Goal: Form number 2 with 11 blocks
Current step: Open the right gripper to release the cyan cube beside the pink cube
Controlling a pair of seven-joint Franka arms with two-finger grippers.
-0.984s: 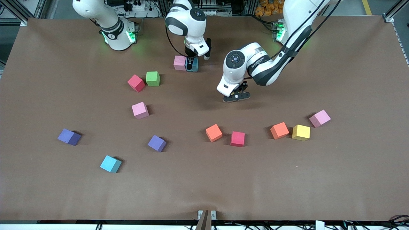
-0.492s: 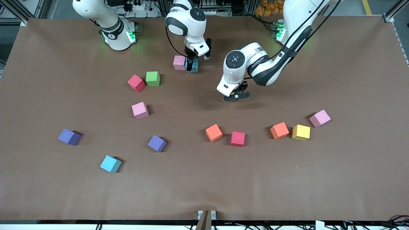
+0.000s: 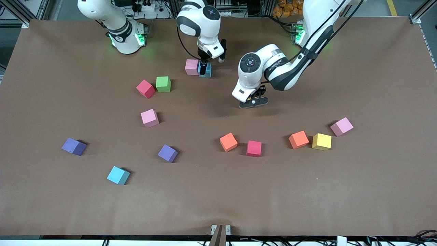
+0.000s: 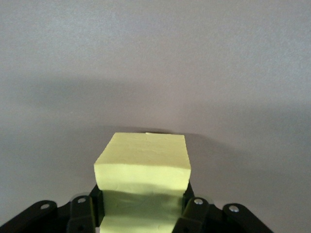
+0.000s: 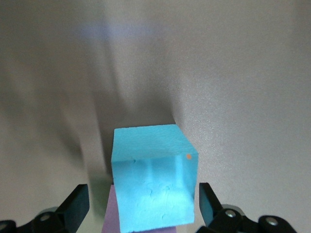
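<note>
- The number 2 is just beginning in the upper middle of the frame: a pink cube (image 3: pixel 192 67) and a cyan cube (image 5: pixel 154 174) are sitting on the table (image 3: pixel 218 198), touching side by side. They look like the start of one three-cube row.
- The right hand (image 3: pixel 203 68) is hanging directly over that cyan cube with its fingers spread wide. They are standing clear of the cube's faces, so the cube is resting on the table and not in a grip.
- The left hand (image 3: pixel 253 103) is hovering over bare table in the middle of the frame, toward the left arm's end from the pair. It is clamping a yellow cube (image 4: pixel 143 162) between its fingers.
- That cube is probably being held ready as the next piece while the row's place is occupied.
- The remaining blocks are lying loose across the middle and lower frame, well apart from the pair, as stock for later rows:
  - a red cube (image 3: pixel 145 89) touching the green cube (image 3: pixel 163 84), and a second pink cube (image 3: pixel 149 118);
  - two purple cubes (image 3: pixel 74 146) (image 3: pixel 167 153) and a second cyan cube (image 3: pixel 118 175);
  - two orange cubes (image 3: pixel 228 142) (image 3: pixel 298 139), another red cube (image 3: pixel 254 148), a second yellow cube (image 3: pixel 321 141) and a third pink cube (image 3: pixel 341 126).
</note>
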